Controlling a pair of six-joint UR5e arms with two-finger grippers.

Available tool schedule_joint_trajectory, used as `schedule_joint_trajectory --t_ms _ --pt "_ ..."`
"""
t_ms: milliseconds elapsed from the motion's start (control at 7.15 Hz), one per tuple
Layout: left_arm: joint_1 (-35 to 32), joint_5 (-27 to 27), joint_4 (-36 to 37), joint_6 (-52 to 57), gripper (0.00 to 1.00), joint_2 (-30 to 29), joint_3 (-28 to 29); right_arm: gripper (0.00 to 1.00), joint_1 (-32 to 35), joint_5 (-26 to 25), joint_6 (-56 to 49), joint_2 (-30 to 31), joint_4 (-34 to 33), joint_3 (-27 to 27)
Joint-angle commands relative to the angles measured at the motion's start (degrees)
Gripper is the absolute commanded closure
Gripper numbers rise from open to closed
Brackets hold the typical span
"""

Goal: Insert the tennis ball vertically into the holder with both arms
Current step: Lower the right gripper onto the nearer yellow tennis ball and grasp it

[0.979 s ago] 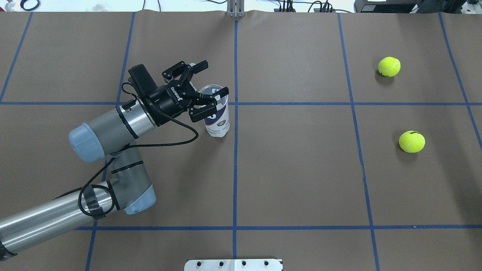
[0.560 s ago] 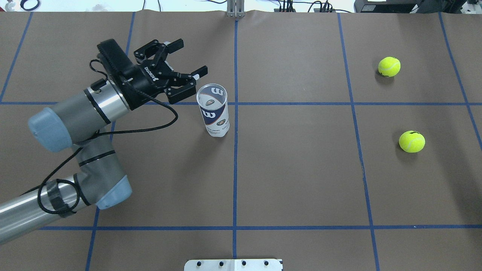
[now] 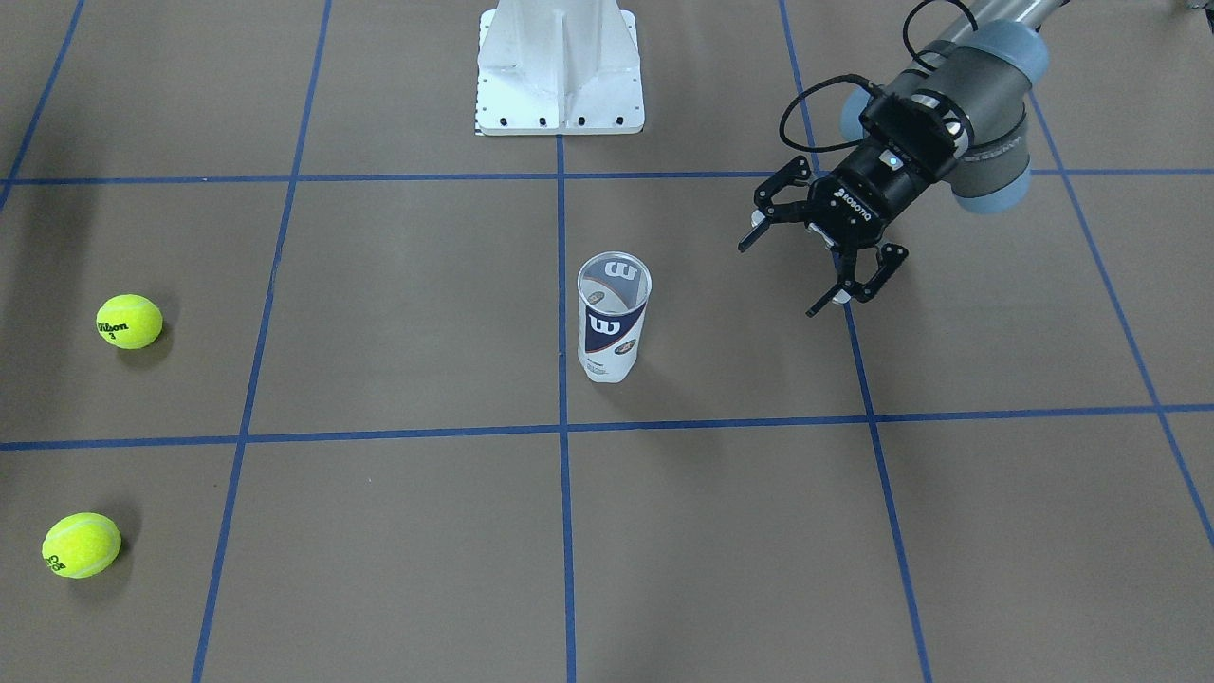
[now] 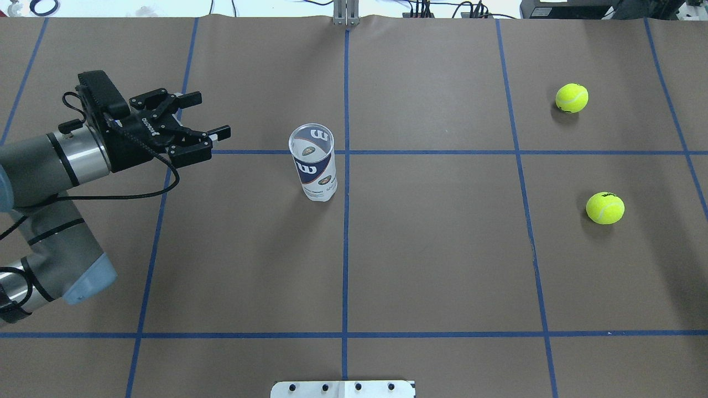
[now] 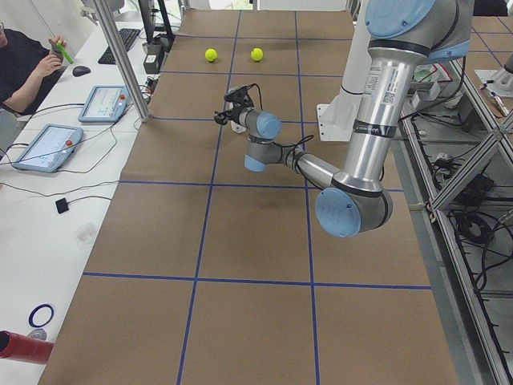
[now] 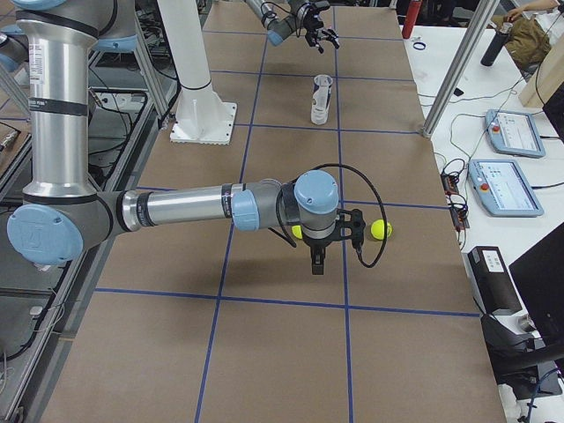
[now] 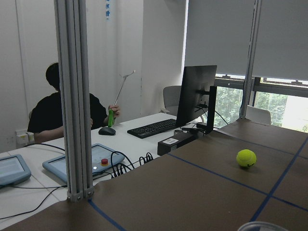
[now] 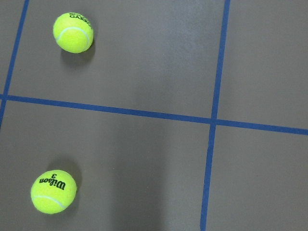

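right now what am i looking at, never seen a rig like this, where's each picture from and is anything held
This is a robot with a left arm and a right arm, mounted on a white base at a brown table with blue tape lines. Each arm ends in a black pincer. Two pictures look down on the table, one from overhead and one facing the robot; two look along it from either end; two come from wrist cameras. A clear tennis-ball can stands upright and looks empty. A farther tennis ball and a nearer tennis ball lie well off to its side. The left pincer hangs open beside the can, apart from it, holding nothing. The right pincer hovers near the balls, open and empty.
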State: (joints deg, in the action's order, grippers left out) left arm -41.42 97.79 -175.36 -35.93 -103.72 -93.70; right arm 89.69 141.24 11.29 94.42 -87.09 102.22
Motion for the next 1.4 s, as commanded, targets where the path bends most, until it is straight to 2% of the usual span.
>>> schedule_joint_trajectory --t_ms 0,280,420,560,699,839,1259 --pt "-0.3 6.3 3.8 -6.0 0.01 0.8 2.4 0.01 -1.3 1.1 3.8 2.2 6.4 -0.8" --pt "-0.2 6.0 3.4 -6.6 0.01 0.3 6.0 0.01 -8.7 -3.0 5.8 1.6 8.2 -0.5" --pt "-0.2 6.0 3.4 -6.6 0.01 0.1 6.0 0.01 -12.3 -3.1 11.4 1.6 8.2 -0.4" --pt "-0.1 6.0 3.4 -6.6 0.01 0.1 6.0 0.01 -14.3 -3.2 11.9 1.5 11.2 -0.4" --pt "0.0 5.9 3.4 -6.5 0.01 -0.1 6.1 0.01 -17.3 -3.6 17.5 1.5 14.7 -0.4" --pt "0.0 5.9 3.4 -6.3 0.01 -0.2 6.2 0.01 -21.4 -8.2 23.0 0.2 18.0 -0.5" --pt "0.0 5.9 3.4 -5.7 0.01 -0.8 7.2 0.01 -29.1 -10.4 28.0 -3.1 18.8 -1.1"
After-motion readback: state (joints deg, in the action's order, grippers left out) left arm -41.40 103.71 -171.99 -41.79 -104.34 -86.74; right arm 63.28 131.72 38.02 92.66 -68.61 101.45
